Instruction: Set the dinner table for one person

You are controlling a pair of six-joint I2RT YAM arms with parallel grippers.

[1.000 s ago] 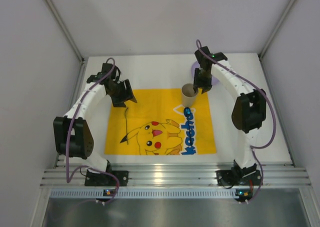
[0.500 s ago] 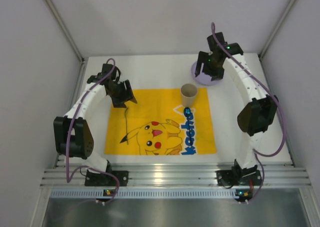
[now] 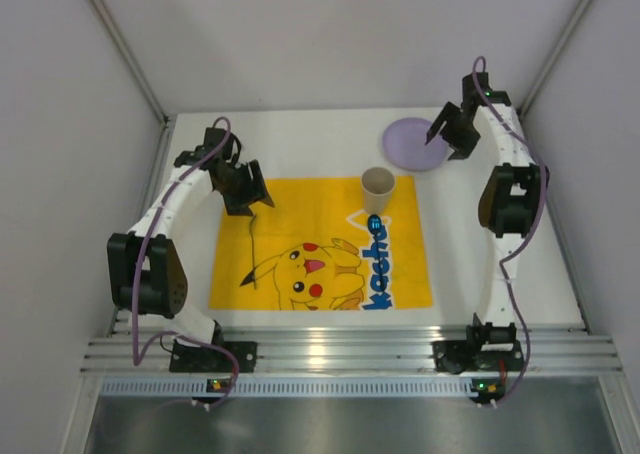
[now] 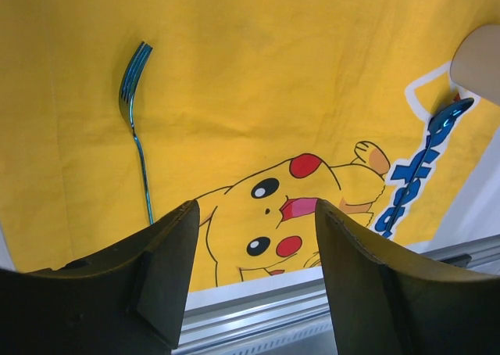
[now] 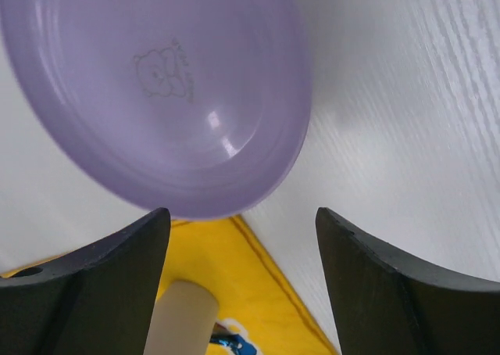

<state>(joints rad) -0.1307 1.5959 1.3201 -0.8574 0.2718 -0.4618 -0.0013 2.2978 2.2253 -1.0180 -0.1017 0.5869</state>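
Note:
The white dinner table (image 3: pixel 300 139) carries a yellow Pikachu mat (image 3: pixel 320 244). A beige cup (image 3: pixel 378 187) stands upright at the mat's far right corner. A blue spoon (image 3: pixel 373 223) lies just in front of it. A blue fork (image 3: pixel 253 249) lies on the mat's left part. A purple plate (image 3: pixel 412 144) lies on the table behind the cup. My left gripper (image 3: pixel 250 199) hovers open and empty over the mat's far left; its view shows the fork (image 4: pixel 134 120) and spoon (image 4: pixel 445 119). My right gripper (image 3: pixel 449 141) is open and empty above the plate's right edge (image 5: pixel 156 97).
White walls close in the table on the left, back and right. A ribbed aluminium rail (image 3: pixel 340 354) runs along the near edge with both arm bases on it. Bare table (image 5: pixel 406 136) lies right of the plate and mat.
My right gripper has left the cup, come down a little and swung back and right, past the plate to its right edge. The cup stays standing on the mat. The left arm has not moved.

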